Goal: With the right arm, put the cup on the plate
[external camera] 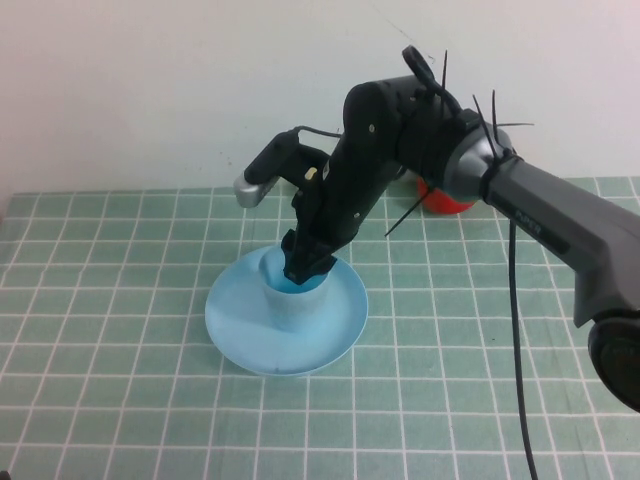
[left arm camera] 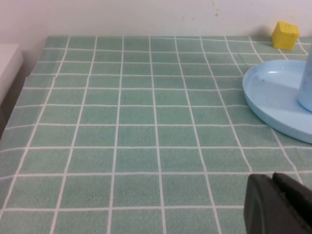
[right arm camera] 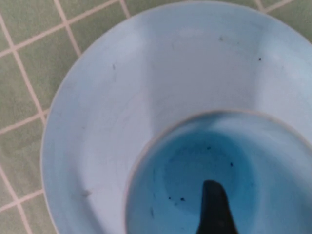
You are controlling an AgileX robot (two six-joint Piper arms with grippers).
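The light blue cup (external camera: 295, 305) stands upright on the light blue plate (external camera: 235, 320) near the table's middle. My right gripper (external camera: 305, 268) hangs over the cup's rim and looks open. In the right wrist view one dark finger (right arm camera: 214, 209) reaches down inside the cup (right arm camera: 185, 165), with bare cup wall on both sides of it. The other finger is out of view. The plate (right arm camera: 122, 87) lies under the cup. My left gripper (left arm camera: 275, 195) is shut and empty, well above the table, away from the plate (left arm camera: 273, 97) and the cup (left arm camera: 306, 78).
A red object (external camera: 445, 200) sits at the back, partly hidden behind the right arm. A yellow block (left arm camera: 285, 34) lies near the far wall beyond the plate. The green tiled cloth covers the table.
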